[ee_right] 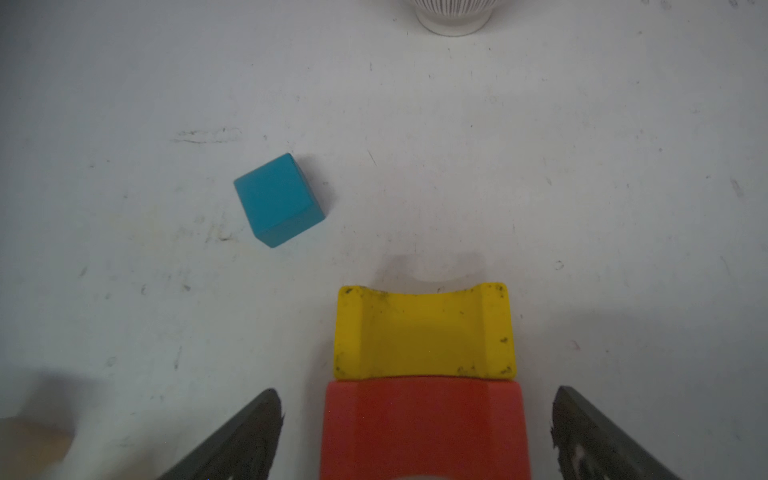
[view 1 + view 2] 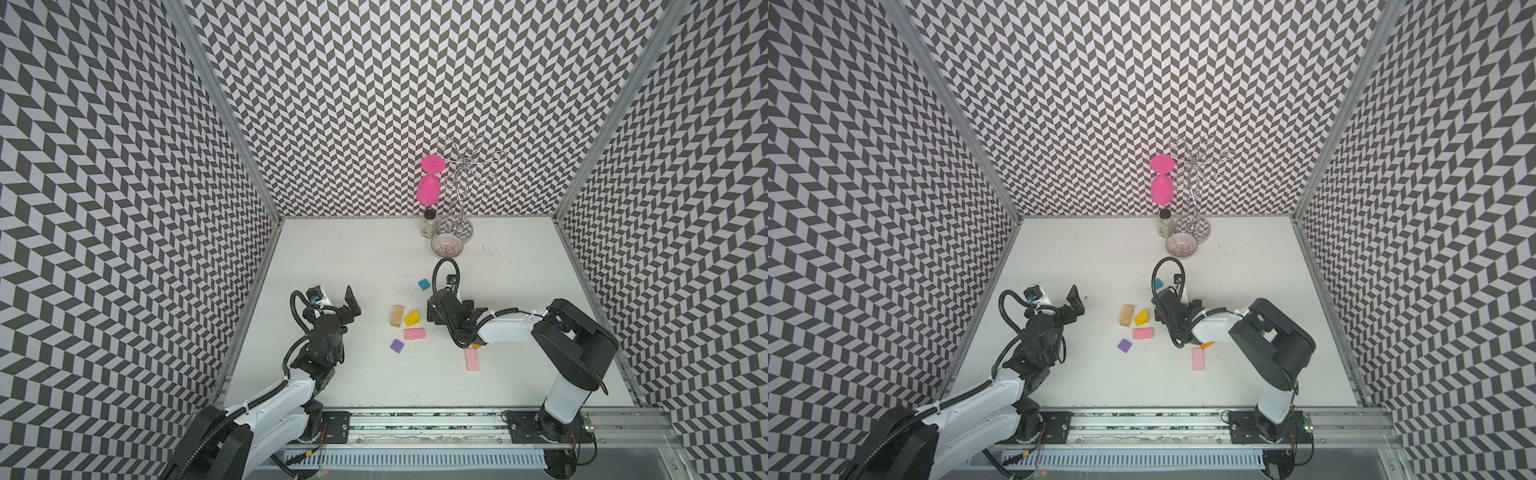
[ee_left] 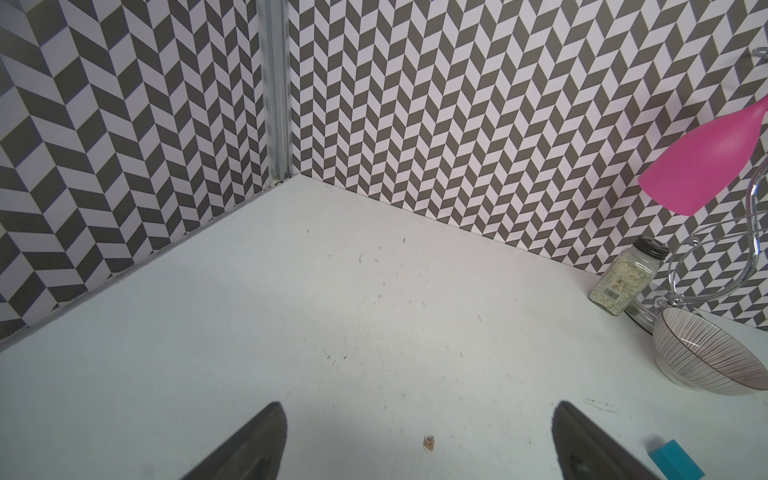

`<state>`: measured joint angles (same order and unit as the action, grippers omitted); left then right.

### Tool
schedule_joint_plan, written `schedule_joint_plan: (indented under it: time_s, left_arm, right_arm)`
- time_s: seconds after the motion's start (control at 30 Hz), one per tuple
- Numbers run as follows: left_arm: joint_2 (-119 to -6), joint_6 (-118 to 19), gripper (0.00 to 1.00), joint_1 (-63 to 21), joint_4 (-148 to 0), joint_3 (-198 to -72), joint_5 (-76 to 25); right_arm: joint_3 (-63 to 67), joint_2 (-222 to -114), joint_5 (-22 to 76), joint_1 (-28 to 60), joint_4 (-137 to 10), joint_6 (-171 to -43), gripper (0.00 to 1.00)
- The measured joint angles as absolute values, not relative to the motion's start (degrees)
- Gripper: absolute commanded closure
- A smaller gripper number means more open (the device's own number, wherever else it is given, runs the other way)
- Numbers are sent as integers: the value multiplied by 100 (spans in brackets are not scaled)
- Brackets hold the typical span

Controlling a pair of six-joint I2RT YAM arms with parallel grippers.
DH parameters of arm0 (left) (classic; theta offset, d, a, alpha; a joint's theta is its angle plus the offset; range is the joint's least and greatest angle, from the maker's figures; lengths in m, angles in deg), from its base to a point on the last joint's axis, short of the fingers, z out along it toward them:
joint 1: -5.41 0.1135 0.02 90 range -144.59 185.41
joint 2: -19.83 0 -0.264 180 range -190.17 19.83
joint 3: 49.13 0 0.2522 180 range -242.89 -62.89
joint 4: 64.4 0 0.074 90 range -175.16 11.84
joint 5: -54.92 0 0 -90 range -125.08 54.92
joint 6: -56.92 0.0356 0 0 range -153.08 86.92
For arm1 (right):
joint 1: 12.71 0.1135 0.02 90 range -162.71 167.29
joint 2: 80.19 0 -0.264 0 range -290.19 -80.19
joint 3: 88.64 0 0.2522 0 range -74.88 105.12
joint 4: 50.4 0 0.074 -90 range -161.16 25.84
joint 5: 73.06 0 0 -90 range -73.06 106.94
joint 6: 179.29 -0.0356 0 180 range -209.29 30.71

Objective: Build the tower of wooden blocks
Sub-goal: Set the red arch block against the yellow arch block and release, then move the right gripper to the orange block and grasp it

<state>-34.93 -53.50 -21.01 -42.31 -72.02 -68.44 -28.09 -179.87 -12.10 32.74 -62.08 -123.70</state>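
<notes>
In the right wrist view a red block (image 1: 424, 428) sits between the spread fingers of my right gripper (image 1: 415, 419), with a gap on each side. It butts against a yellow arch block (image 1: 424, 332) just beyond it; whether it rests on top I cannot tell. My right gripper (image 2: 433, 318) hides both blocks in the top views. A teal cube (image 1: 276, 199) lies apart on the table. To the left lie a plain wood block (image 2: 397, 316), a yellow wedge (image 2: 412, 318), a pink slab (image 2: 414, 333) and a purple block (image 2: 397, 345). My left gripper (image 2: 336, 301) hovers open and empty.
A second pink slab (image 2: 472, 359) and an orange piece (image 2: 477, 345) lie partly under the right arm. At the back stand a striped bowl (image 2: 448, 245), a spice jar (image 2: 429, 224), a pink goblet (image 2: 429, 189) and a wire glass rack (image 2: 459, 187).
</notes>
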Motion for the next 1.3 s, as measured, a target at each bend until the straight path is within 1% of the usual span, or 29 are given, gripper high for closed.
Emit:
schedule_joint_plan:
  time_s: [0.13, 0.3, 0.43, 0.6, 0.73, 0.9, 1.17, 1.3]
  left_arm:
    - [-3493, -5353, 0, -2092, -4231, -7202, -6844]
    - [-3493, -5350, 0, -2092, -4231, -7202, -6844]
    - [-3493, -5353, 0, -2092, -4228, -7202, -6842]
    - [-3493, -5353, 0, -2092, -4228, -7202, -6842]
    - [-3493, -5353, 0, -2092, -4228, -7202, -6842]
    - [-3493, -5350, 0, -2092, -4231, -7204, -6842]
    - [-3531, -5350, 0, -2092, -4233, -7213, -6842]
    - [-3531, -5350, 0, -2092, -4233, -7213, -6842]
  right_arm:
    - [-2813, -17233, -1212, 3274, -6461, -12287, 1]
    - [-3172, -15779, -1238, 3274, -6426, -12305, 1]
    - [-3994, -14691, -1376, 3274, -6302, -12403, 0]
    - [-5003, -14050, -1512, 3274, -6291, -12619, 1]
    - [-5471, -13897, -1527, 3274, -6299, -12751, 2]
    - [-5674, -13961, -1286, 3272, -6129, -12759, 0]
    - [-5535, -14916, -1002, 3253, -5993, -12816, 1]
    - [-5401, -15194, -847, 3250, -6103, -12860, 0]
